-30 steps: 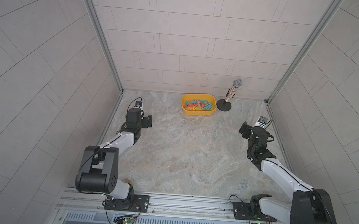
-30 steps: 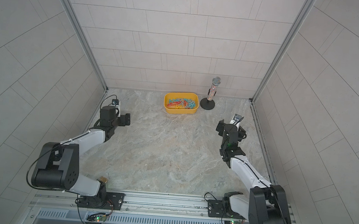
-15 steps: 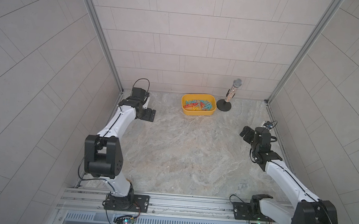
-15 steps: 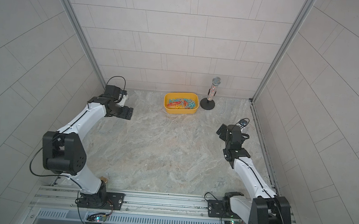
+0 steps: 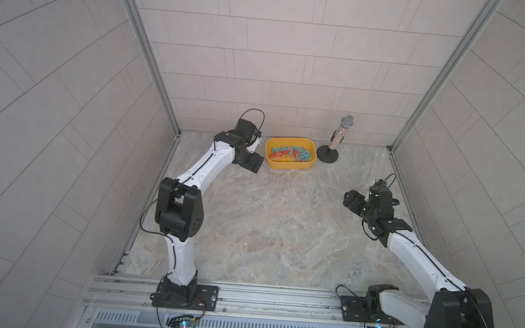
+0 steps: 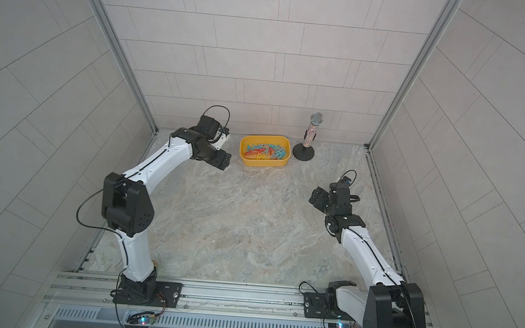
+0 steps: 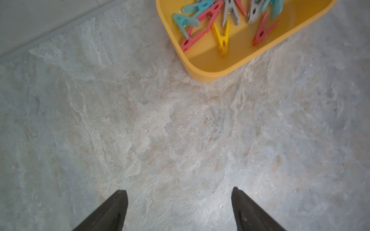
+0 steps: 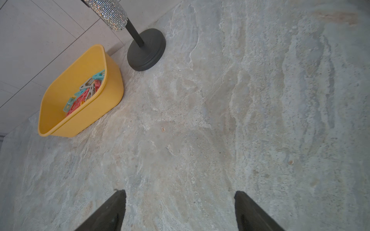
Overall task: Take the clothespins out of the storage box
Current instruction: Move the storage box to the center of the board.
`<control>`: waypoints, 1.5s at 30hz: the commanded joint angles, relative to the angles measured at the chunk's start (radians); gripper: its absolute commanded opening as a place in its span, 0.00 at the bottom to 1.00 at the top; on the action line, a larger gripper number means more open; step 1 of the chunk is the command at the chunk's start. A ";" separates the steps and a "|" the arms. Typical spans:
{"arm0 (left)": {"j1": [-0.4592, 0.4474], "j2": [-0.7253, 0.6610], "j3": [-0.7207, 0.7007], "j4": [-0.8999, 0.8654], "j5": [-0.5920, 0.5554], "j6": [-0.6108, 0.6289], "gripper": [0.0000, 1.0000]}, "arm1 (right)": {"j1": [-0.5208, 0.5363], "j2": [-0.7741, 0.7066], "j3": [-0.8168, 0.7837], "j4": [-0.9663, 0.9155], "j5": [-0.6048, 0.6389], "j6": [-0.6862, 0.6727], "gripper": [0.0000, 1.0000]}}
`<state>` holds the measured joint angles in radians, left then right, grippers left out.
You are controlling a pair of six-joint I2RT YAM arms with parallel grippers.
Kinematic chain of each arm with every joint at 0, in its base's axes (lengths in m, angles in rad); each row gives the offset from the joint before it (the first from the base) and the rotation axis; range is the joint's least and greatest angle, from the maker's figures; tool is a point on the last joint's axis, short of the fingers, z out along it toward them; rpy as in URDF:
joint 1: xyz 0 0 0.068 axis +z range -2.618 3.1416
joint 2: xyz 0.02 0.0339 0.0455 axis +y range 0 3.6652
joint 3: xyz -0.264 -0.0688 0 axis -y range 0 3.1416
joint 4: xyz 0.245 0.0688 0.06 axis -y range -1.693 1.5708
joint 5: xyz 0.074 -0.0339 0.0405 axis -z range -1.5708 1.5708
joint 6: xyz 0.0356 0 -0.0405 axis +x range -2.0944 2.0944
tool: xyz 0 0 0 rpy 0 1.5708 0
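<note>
- Left gripper [image 7: 178, 191]: two dark, matte, wedge-shaped fingers [image 7: 112, 212] stand wide apart with nothing between them. It hangs open over bare table, just beside a rounded corner of the box.
- Right gripper [image 8: 179, 191]: the same tapered black fingers, spread and empty, hang above the table well apart from the box.
- Table [image 7: 140, 130]: flat, stone-look surface veined in grey, cream and beige, with a faintly rough grain.
- Box [image 7: 202, 74]: smooth yellow plastic, rectangular, with rounded corners and low, slightly flared walls. In a top view the box [image 5: 290, 164] sits at the table's far edge, close to the tiled wall [image 5: 278, 75].
- Pegs [image 7: 230, 8]: small A-shaped plastic clips in teal, red and grey, plus one yellow peg [image 7: 221, 38]. They lie in a loose, overlapping heap inside the box.
- Mic [image 8: 106, 10]: a cylinder covered in glittering studs, on a thin black rod and a round matte base [image 8: 152, 54]. It stands just beside the box.
</note>
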<state>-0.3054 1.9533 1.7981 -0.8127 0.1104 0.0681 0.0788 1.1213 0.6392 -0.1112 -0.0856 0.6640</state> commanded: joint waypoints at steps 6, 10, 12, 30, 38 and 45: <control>-0.042 0.189 0.187 0.089 -0.046 -0.156 0.88 | 0.009 -0.065 -0.010 -0.036 -0.011 0.003 0.87; -0.046 0.265 0.250 0.157 -0.066 -0.211 0.85 | 0.010 -0.084 -0.036 -0.041 -0.005 0.001 0.85; -0.046 0.292 0.253 0.222 -0.072 -0.228 0.82 | 0.012 -0.092 -0.036 -0.044 -0.007 -0.001 0.85; -0.046 0.532 0.485 0.274 -0.114 -0.323 0.69 | 0.013 -0.148 -0.040 -0.073 0.003 -0.020 0.84; -0.047 0.583 0.518 0.276 -0.129 -0.324 0.61 | 0.014 -0.158 -0.041 -0.081 0.023 -0.038 0.83; -0.047 0.619 0.552 0.276 -0.130 -0.338 0.53 | 0.013 -0.163 -0.045 -0.087 0.026 -0.040 0.82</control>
<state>-0.3496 2.5507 2.3146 -0.5358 -0.0059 -0.2584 0.0872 0.9760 0.6048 -0.1806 -0.0818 0.6353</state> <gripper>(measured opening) 0.537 0.818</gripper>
